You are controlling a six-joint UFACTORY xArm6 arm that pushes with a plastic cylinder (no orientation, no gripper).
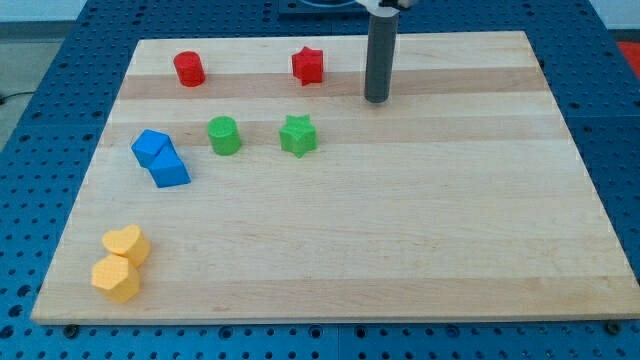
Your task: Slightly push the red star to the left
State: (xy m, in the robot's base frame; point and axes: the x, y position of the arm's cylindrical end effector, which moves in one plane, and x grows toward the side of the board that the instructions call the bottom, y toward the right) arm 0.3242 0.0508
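Red star sits near the board's top edge; my tip (no fingers) stands at its four o'clock, apart, with bare wood leftward to the red cylinder.

All that shows of the arm is the rod, a straight, smooth cylinder in dark grey with a matte finish and a faint lighter sheen running down its left side. It keeps the same width along its length. Its tip is cut flat and blunt, darker at the rim. At the view's top the rod meets a pale, whitish-grey mount, mostly cropped, with a dark part at its upper right.
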